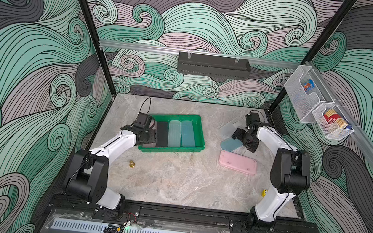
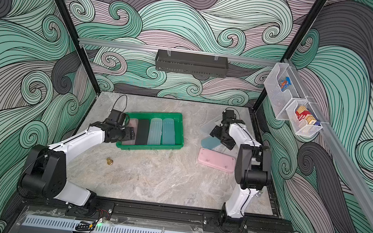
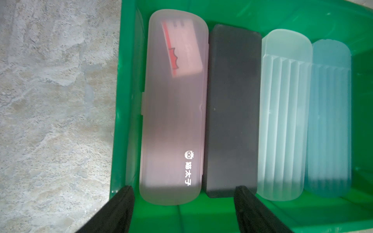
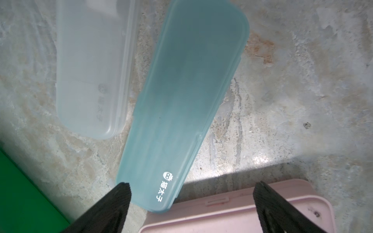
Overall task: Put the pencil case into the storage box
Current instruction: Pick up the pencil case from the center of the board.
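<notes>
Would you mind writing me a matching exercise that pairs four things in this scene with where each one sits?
Things:
1. black pencil case
2. solid pink pencil case
3. small gold knob
4. right gripper
Places:
A. on the table by the storage box's front left corner
B. open, above the blue pencil case on the table
C. inside the storage box
D. on the table, right of the storage box
Pairs: 1-C, 2-D, 3-A, 4-B.

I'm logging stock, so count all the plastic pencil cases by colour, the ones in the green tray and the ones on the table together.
Pink plastic pencil cases: 2
Black rectangular plastic pencil case: 1
Frosted clear plastic pencil cases: 2
Translucent blue plastic pencil cases: 2
Total: 7
</notes>
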`<action>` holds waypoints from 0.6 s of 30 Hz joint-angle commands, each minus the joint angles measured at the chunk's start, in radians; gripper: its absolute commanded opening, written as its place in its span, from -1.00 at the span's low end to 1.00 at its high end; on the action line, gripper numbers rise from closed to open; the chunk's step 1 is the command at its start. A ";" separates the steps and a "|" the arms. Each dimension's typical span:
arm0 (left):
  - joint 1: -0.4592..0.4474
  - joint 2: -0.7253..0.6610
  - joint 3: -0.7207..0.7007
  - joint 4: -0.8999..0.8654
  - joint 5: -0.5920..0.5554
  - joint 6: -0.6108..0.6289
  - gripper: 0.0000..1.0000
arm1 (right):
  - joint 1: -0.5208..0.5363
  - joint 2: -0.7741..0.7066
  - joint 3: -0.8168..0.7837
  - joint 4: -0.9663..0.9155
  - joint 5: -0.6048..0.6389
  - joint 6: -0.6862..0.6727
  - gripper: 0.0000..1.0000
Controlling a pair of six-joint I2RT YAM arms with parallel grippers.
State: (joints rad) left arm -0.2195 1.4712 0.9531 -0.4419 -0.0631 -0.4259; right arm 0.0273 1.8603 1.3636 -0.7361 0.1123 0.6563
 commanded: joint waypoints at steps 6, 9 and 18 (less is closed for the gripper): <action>-0.007 0.013 0.002 0.004 -0.024 0.021 0.64 | -0.006 0.093 0.068 -0.003 -0.027 0.118 0.98; -0.007 0.016 0.002 0.006 -0.024 0.019 0.64 | -0.006 0.121 0.082 -0.001 -0.017 0.117 0.98; -0.007 0.020 0.002 0.005 -0.037 0.019 0.63 | -0.005 0.201 0.130 -0.003 -0.014 0.080 0.98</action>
State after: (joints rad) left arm -0.2195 1.4845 0.9531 -0.4400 -0.0830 -0.4187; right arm 0.0265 2.0331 1.4670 -0.7300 0.0956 0.7490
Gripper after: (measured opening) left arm 0.819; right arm 0.991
